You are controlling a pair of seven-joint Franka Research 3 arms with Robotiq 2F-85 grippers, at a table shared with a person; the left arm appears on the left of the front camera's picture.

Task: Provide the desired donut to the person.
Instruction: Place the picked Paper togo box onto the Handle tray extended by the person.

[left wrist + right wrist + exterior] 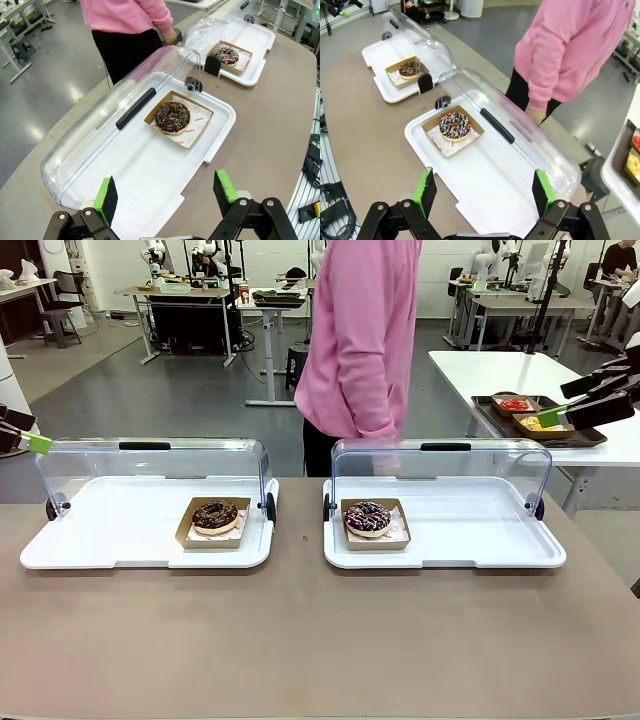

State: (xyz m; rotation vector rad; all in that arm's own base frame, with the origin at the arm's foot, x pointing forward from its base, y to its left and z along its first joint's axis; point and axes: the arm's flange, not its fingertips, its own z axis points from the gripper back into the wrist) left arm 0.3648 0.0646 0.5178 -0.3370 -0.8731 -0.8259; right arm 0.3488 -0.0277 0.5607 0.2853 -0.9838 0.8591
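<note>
Two donuts lie in cardboard trays on the table. The chocolate donut with nut crumbs [215, 515] [173, 117] [410, 69] is in the left white tray [100, 540]. The dark donut with coloured sprinkles [368, 518] [454, 125] [226, 54] is in the right white tray [480, 540]. The person [360, 340] [125, 17] [575, 50] in a pink hoodie stands at the far side, one hand [536, 116] just behind the right tray's raised lid. My left gripper [25, 432] [166, 192] hovers open above the left tray's near end. Raised off the right tray's end, my right gripper [578, 402] [484, 192] is open and holds nothing.
Both clear lids [150, 465] [440, 470] stand swung open towards the person on hinges at the trays' left and right ends. A white side table [480, 370] at the right carries a dark tray of food containers [540, 420]. The brown table [300, 640] lies bare in front of the trays.
</note>
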